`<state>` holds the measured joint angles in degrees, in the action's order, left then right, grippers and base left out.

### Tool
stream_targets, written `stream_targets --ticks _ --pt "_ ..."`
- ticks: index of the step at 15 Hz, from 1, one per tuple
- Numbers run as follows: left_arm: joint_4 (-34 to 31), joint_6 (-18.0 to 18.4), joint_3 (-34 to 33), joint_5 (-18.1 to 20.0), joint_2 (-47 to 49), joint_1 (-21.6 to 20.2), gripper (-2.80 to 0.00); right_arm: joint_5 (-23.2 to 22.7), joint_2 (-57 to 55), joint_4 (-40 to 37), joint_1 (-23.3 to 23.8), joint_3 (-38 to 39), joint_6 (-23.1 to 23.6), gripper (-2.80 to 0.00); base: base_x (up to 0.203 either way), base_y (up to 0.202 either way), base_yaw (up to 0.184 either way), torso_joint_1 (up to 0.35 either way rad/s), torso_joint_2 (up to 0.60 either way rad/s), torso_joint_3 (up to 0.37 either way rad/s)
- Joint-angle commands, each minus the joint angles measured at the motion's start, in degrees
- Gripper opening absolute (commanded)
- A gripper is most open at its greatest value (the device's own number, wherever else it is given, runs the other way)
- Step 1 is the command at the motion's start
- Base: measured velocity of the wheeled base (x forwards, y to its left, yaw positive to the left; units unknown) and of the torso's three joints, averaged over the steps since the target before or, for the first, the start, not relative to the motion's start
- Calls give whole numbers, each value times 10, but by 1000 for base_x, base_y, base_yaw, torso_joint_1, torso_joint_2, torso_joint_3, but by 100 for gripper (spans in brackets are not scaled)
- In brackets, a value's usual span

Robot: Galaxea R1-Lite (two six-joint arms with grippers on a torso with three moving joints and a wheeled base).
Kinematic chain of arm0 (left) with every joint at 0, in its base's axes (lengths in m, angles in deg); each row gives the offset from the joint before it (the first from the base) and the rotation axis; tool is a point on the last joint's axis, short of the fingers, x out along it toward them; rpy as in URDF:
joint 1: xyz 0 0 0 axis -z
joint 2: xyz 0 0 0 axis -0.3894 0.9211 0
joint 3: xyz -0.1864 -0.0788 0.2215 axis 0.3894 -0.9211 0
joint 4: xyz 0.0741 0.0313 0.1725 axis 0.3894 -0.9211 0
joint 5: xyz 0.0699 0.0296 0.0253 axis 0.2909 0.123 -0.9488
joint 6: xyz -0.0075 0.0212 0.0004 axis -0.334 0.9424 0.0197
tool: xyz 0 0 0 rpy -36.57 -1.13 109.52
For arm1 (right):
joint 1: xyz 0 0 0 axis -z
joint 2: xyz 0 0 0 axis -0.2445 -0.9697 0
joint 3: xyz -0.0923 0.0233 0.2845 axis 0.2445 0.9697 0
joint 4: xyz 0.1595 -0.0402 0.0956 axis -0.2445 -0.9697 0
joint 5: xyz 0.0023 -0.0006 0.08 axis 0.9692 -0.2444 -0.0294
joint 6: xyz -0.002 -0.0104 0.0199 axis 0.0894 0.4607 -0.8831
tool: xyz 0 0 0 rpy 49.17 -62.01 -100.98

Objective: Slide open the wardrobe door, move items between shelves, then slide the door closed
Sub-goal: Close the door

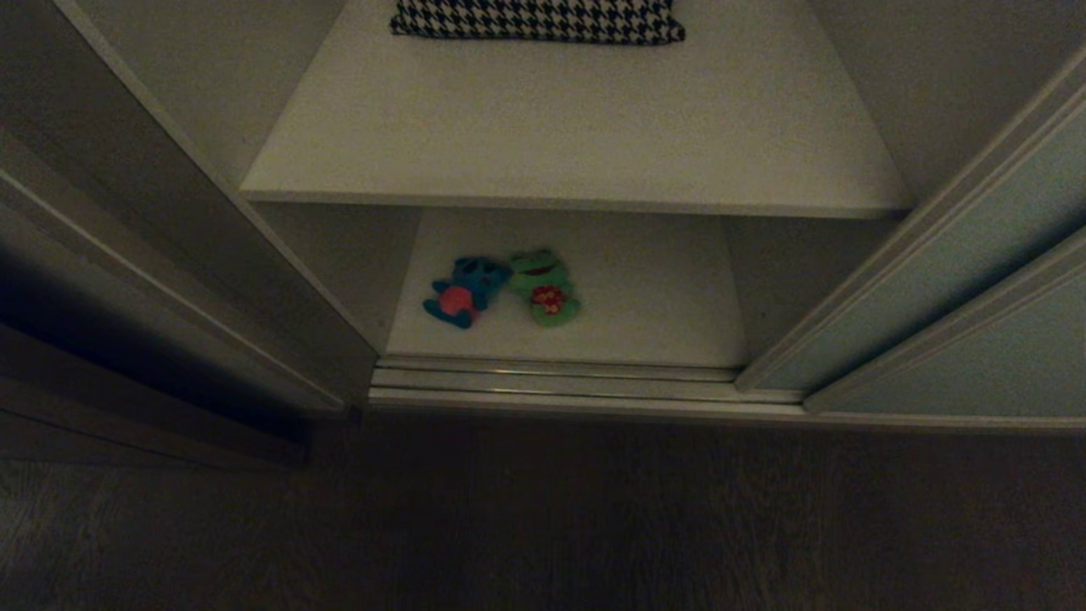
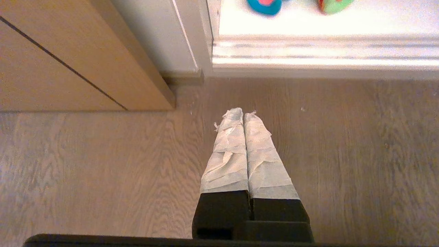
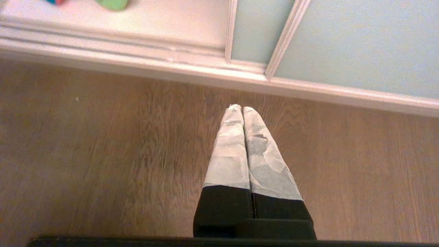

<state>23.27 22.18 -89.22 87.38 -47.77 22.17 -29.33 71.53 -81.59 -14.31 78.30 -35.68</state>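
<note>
**Wardrobe open, 2 plush toys on the bottom shelf**

Wood-grain floor [image 1: 543, 526] runs across the foreground, dim in the head view and brighter in both wrist views. At far left stands a light tan wooden side panel [image 1: 127, 255], and beside it the white wall of the wardrobe opening. Inside, 2 white shelves show: the upper shelf [image 1: 577, 127] carries a black-and-white houndstooth cushion [image 1: 539, 19] at its back edge, and the lower shelf [image 1: 645, 297] sits just behind the metal floor track [image 1: 551, 382].

On the lower shelf, left of its middle, lie the 2 items – the blue plush toy [image 1: 465, 290] with a pink-red belly on the left and the green frog [image 1: 545, 286] with a red flowered belly on the right, side by side and touching or nearly so, both belly up.

To the right, the sliding wardrobe door [image 1: 959, 280] is pushed aside, its pale grey-green panel framed in thin light metal, leaving the shelf bay uncovered.

Neither arm appears in the head view. The left pincer [image 2: 243, 112] hangs over bare floor in front of the track near the side panel, its tape-wrapped fingers pressed together, gripping nothing. The right pincer [image 3: 241, 107] hangs over the floor just before the door's lower rail – likewise clenched and empty.
</note>
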Motion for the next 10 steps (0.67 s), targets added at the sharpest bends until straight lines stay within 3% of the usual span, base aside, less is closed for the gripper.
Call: stream_targets --ticks 1,10 --pt "0 0 0 0 3 0 -280 0 1 0 0 0 0 -280 0 0 0 1 -4 206" --pt "0 3 0 0 3 0 -280 0 1 0 0 0 0 -280 0 0 0 1 2 201"
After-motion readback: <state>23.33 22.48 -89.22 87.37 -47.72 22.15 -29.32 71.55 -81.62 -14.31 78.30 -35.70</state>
